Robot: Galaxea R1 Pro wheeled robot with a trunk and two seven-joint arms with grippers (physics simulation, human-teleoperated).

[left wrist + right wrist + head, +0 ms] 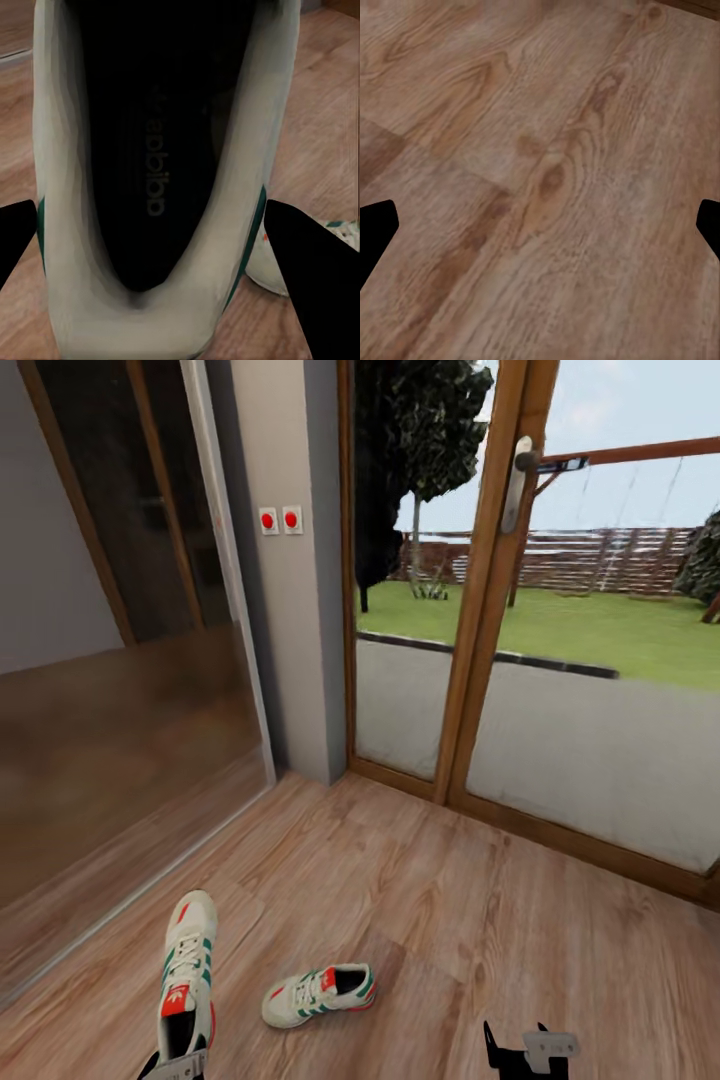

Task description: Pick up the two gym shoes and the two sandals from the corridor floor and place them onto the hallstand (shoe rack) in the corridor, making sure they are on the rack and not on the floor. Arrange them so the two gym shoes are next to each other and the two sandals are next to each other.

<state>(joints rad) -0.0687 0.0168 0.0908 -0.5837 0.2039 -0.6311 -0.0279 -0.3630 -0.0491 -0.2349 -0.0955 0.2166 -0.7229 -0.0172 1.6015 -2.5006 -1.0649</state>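
Two gym shoes are in front of me, both on the near left: one lies on the corridor floor, the nearer one is held up off it in my left pincer. The nearer shoe [187, 980] points away from me, its heel at the bottom edge of the head view, where my left pincer [178, 1068] sits right at that heel. Through the left wrist camera I look straight down into this shoe's dark opening [157, 150], with the white heel collar close to the lens and a black fingertip [15, 240] on either side of it. The fingers stand apart with the heel between them; they are pinching the shoe's sides.

The second shoe [318, 994] lies just to the right of the first, on its sole, toe pointing left, apart from the first. A corner of it [337, 232] peeks in beside one finger in the left wrist camera.

My right pincer [528, 1050] hangs low at the near right, well apart from both shoes. Its wrist camera looks down on bare wood planks [540, 180], with the two fingertips [375, 240] spread wide at the picture's edges and nothing between them.

Farther off, a wood-framed glass door [480, 610] shows a lawn outside, a grey wall pillar [290, 560] carries two red buttons, and a sliding glass panel [120, 610] stands on the left.
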